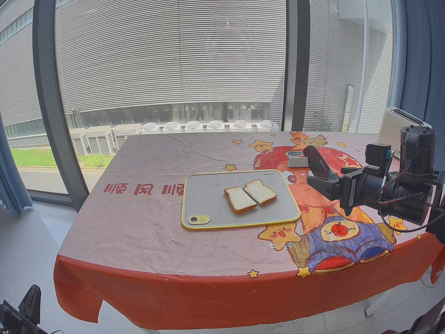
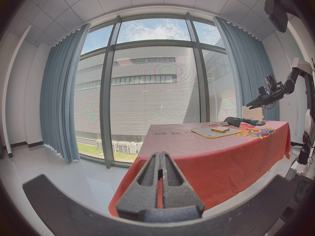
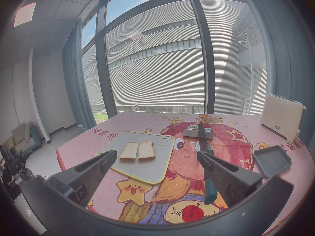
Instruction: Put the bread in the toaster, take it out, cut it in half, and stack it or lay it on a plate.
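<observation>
Head view is showing light, crumbly bread halves (image 1: pixel 241 199) on the cutting board (image 1: pixel 208 195), probably wanting gentle crust-edge pinches; right end effector (image 3: pixel 156 156) is hanging released, left end effector (image 2: pixel 159 181) sitting clenched.

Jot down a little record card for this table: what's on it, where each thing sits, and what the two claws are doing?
bread: cut in two, halves side by side on the cutting board
knife: on the table beside the board, blade resting on a small holder
toaster: far right of the table
plate: dark, square, nothing on it, near the toaster
right gripper: open, empty, above the table over the knife
left gripper: shut, empty, low, off the table
stage: bread not yet on the plate
</observation>
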Tool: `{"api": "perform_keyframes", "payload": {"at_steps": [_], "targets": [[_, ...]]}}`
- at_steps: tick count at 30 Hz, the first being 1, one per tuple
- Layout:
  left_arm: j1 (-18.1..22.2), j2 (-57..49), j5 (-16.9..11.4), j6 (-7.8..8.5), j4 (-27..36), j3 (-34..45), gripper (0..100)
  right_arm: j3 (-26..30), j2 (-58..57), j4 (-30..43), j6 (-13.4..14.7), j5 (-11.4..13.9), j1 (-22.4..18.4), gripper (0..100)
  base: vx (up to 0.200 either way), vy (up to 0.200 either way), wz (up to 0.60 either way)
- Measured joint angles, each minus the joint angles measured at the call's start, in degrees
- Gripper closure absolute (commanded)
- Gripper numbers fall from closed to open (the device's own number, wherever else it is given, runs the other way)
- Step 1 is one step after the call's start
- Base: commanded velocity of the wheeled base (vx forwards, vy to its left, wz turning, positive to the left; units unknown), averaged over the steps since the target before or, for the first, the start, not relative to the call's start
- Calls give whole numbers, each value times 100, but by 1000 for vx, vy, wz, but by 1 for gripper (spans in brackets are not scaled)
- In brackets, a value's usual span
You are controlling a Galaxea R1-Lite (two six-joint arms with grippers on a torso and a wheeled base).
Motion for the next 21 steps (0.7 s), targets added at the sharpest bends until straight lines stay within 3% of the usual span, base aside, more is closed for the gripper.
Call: {"api": "perform_keyframes", "payload": {"at_steps": [21], "targets": [[0, 0, 2, -1, 0, 0, 100, 34, 30, -2, -5, -2, 49, 0, 0, 0, 0]]}}
